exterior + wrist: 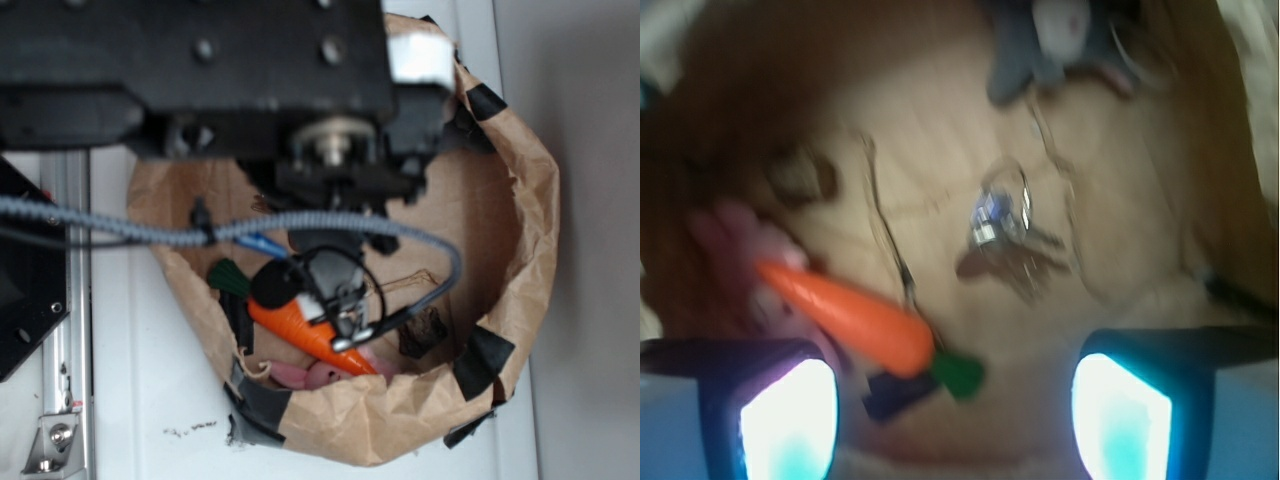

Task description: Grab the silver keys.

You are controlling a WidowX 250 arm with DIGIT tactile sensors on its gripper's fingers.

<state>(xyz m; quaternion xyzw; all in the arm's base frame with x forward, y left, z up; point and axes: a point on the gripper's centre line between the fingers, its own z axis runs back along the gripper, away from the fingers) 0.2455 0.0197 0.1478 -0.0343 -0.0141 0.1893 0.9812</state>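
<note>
so looking down from my wrist cam, far left there's a soft pink thing (735, 235) pressed up near the brown paper wall, too blurry to say what it is. next over is the carrot (845, 315), smooth orange cone lying slanted, fat end with its green top (958, 375) pointing toward the middle, and a dark blue bit (895, 392) tucked just under that end. a thin dark cord (885, 235) runs across the floor right beside the carrot. middle of the view, the silver keys (1010, 245) sit flat on the paper floor, shiny metal fanned out on a wire ring, clear of the carrot with bare paper all around them. up top a grey-and-white blob (1050, 35) rests near the far wall, can't make it out. my claw (955, 415) is spread wide with nothing between the pads, the left pad (790, 420) just by the carrot's fat end, and the keys lie ahead of the gap. from the outside cam the whole lot sits in a crinkled paper bag (520, 220) with rolled-down rim patched with black tape (485, 365), walls curving close on the right, on a white table (150, 400).
</note>
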